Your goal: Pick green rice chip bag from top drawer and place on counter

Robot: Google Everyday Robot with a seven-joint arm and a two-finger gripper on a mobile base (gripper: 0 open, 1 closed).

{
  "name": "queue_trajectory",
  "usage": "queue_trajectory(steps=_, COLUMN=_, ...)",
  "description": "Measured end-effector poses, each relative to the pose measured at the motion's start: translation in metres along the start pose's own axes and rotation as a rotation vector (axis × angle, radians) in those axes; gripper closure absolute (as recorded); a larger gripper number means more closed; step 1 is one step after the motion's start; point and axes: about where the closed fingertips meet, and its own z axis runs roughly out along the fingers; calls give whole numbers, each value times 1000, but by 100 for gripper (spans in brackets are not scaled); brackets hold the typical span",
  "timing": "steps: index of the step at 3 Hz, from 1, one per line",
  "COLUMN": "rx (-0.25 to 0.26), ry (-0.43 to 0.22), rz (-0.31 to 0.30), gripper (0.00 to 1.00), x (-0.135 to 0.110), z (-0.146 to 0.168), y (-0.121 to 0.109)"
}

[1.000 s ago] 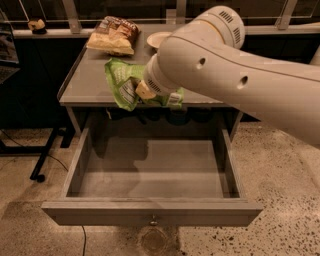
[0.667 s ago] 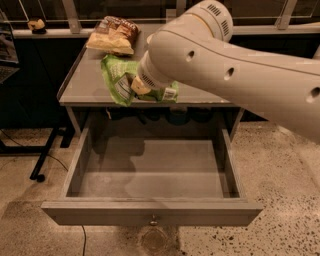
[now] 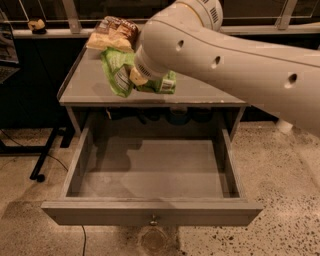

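Green rice chip bag (image 3: 116, 75) in pincer (image 3: 139, 77) over counter (image 3: 85, 86) (near front edge).

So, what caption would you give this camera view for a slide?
Robot's gripper at the green chip bag over the counter, above the open top drawer.

The white arm (image 3: 240, 65) comes in from the right edge, its thick rounded link sloping up and to the left across the view. Near the top a ribbed joint (image 3: 207, 10) bends, and the wrist section turns down and to the left. The gripper (image 3: 137, 78) sits at the wrist's lower left end, over the counter (image 3: 90, 85) and largely hidden behind the wrist. One tan finger pad shows, clamped on the green rice chip bag (image 3: 116, 75).
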Motion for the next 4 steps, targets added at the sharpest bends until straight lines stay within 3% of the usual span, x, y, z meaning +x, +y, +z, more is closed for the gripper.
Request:
queue_trajectory(steps=1, rx=-5, ry=6, rz=-14, gripper=100, x=-29, z=20, y=-7)
queue_trajectory(steps=3, rx=14, ry=-22, rz=-8, gripper=100, x=-33, z=27, y=-14)
queue_trajectory(steps=4, rx=33, ry=-39, rz=0, gripper=100, x=-38, z=46, y=-34)
